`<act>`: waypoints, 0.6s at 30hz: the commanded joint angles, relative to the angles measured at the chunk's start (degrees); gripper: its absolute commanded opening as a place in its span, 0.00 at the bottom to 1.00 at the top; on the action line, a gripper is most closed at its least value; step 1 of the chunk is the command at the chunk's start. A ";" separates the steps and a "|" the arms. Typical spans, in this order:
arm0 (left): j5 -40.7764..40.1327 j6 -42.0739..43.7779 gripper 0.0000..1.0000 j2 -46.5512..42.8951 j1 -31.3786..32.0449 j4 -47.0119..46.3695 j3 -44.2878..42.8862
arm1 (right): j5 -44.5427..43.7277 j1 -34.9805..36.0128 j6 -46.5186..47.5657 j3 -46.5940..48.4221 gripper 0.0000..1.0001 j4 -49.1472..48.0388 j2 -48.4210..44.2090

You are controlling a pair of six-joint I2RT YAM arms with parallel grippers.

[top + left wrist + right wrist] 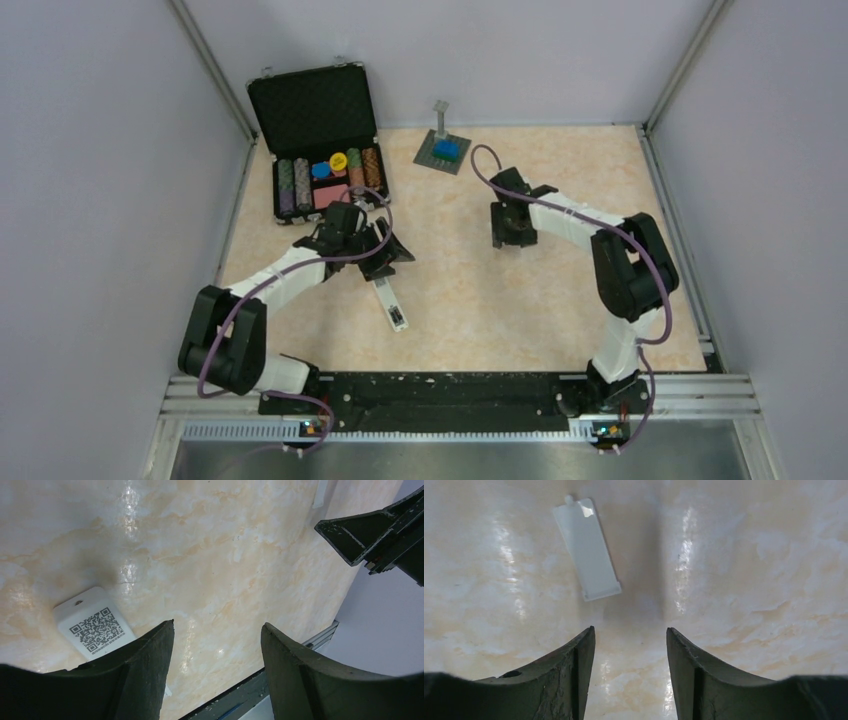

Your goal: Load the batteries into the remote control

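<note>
The white remote control (389,303) lies flat on the table just below my left gripper (385,255). In the left wrist view its end with a QR code (92,625) shows beside the left finger. My left gripper (217,625) is open, with only table between its fingers. My right gripper (510,235) hovers at centre right, open (630,628) and holding nothing. A small white cover plate (586,550) lies flat on the table just ahead of it. The batteries are in the remote's open compartment.
An open black case of poker chips (320,140) stands at the back left. A grey plate with a blue block (443,150) sits at the back centre. Walls close in the table on three sides. A black rail (460,390) runs along the near edge.
</note>
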State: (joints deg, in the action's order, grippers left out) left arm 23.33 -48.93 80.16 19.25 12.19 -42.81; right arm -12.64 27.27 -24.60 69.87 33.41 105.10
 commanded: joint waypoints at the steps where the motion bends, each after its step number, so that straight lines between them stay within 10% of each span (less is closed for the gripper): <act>1: -0.92 2.22 0.69 0.09 -0.02 -0.15 -3.69 | 3.83 0.34 7.30 6.13 0.55 0.63 1.95; 18: -0.52 4.10 0.68 5.85 -1.31 1.23 -8.99 | 7.82 -0.84 11.14 14.76 0.52 6.79 11.96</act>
State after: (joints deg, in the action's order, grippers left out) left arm 22.65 -46.15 85.49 18.46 14.09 -49.60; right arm -5.93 27.18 -14.15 82.67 37.04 114.96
